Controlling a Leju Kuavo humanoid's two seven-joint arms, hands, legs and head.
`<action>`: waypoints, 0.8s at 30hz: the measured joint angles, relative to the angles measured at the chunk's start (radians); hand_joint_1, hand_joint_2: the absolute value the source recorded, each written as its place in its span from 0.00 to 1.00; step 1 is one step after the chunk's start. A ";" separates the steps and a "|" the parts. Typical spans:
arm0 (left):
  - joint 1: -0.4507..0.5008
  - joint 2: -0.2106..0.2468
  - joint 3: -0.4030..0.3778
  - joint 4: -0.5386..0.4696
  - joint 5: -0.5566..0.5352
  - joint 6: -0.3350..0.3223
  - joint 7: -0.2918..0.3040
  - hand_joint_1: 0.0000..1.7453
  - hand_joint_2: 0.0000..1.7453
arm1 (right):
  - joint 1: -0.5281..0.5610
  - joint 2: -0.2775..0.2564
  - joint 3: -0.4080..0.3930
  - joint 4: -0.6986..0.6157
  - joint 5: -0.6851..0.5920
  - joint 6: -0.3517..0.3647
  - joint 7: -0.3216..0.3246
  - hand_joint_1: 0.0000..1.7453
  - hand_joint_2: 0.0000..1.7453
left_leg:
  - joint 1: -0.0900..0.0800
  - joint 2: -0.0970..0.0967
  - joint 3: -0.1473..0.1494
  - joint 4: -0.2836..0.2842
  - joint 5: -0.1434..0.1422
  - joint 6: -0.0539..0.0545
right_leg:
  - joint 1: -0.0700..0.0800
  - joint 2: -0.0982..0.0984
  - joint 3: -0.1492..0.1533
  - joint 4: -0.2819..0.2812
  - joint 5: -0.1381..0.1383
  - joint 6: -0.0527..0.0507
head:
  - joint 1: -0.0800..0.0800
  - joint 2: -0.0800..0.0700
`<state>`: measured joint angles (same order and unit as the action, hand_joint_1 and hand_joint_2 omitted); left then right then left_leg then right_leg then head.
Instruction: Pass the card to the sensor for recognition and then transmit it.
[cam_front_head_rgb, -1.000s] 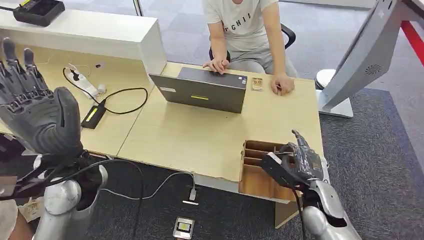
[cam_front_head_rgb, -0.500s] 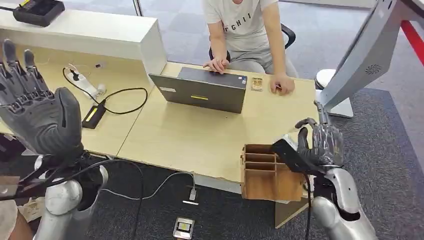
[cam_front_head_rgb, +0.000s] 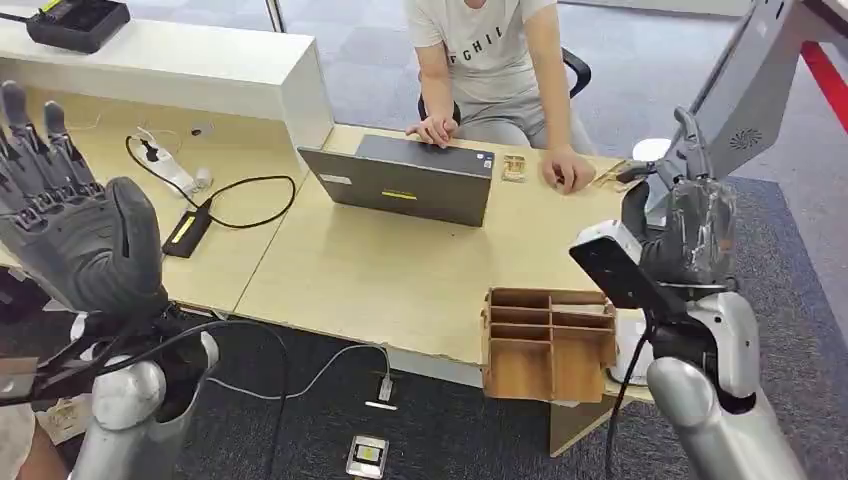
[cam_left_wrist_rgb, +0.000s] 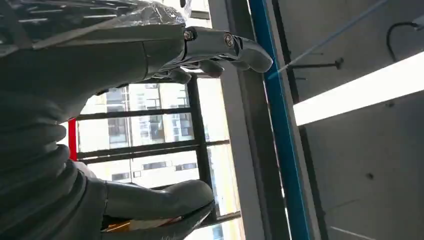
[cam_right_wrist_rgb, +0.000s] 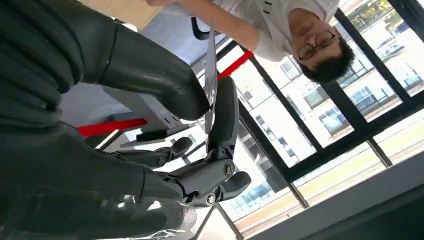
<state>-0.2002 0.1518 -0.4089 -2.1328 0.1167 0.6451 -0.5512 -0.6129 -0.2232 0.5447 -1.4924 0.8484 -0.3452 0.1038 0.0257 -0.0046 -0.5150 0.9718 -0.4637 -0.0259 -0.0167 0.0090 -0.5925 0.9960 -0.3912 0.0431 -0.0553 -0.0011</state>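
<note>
Card (cam_right_wrist_rgb: 210, 65) is pinched between thumb and finger of the right hand (cam_front_head_rgb: 690, 225); left hand (cam_front_head_rgb: 75, 235) is spread, holding nothing; sensor pass and handover judged outstanding.

Risen from the wooden organizer (cam_front_head_rgb: 548, 342) at the counter (cam_front_head_rgb: 420, 262) edge and swung up and outward over the last second, right robot hand (cam_front_head_rgb: 690, 228) now well above and beyond that box, thin card (cam_right_wrist_rgb: 211, 75) pinched edge-on between thumb and finger.
</note>
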 joint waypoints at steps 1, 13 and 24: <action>-0.005 -0.002 0.000 0.003 0.004 -0.003 -0.005 0.00 1.00 | -0.021 0.008 0.004 0.020 -0.010 0.002 -0.006 1.00 1.00 | 0.000 0.000 0.000 0.000 0.000 0.000 | 0.000 0.000 0.000 0.000 0.000 0.000 | -0.001 0.000; -0.079 -0.033 -0.018 0.048 0.071 -0.029 -0.045 0.00 1.00 | -0.313 0.152 0.074 0.496 -0.050 -0.031 -0.066 1.00 1.00 | 0.000 0.000 -0.001 0.000 0.002 -0.001 | 0.000 0.000 -0.001 0.001 0.001 0.000 | 0.000 0.000; -0.118 -0.058 -0.029 0.098 0.108 -0.061 -0.068 0.00 1.00 | -0.403 0.237 0.138 0.804 0.017 0.019 0.002 1.00 1.00 | 0.000 0.000 -0.001 0.000 0.001 -0.001 | 0.000 0.000 -0.001 0.001 0.001 0.000 | 0.000 0.000</action>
<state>-0.3186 0.0935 -0.4376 -2.0344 0.2243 0.5844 -0.6195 -1.0163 0.0137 0.6824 -0.6886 0.8655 -0.3262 0.1061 0.0259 -0.0051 -0.5159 0.9721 -0.4623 -0.0265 -0.0166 0.0086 -0.5940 0.9967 -0.3903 0.0427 -0.0557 -0.0011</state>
